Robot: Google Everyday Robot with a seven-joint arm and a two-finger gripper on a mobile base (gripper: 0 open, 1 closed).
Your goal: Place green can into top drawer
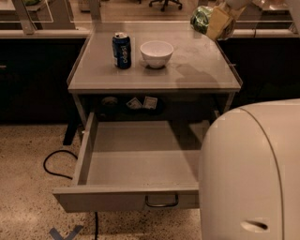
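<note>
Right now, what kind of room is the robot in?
Probably an office or lab: a rolling chair's base, long counters, a speckled floor. The gripper holds the green can above the table's far right corner.

Our gripper [213,23] sits at the top right of the view, held high in the air. Its tan fingers [223,26] are clamped on the green can [200,18] (the can is tilted and sticks out to the left of them). The fingers angle down and to the left. Our arm [234,3] leaves by the top edge, so only a short pale stretch shows there. Our white arm shell [253,173] fills the lower right, nearest the camera, rounded on top, with a small dark slot [254,226] low on it.
</note>
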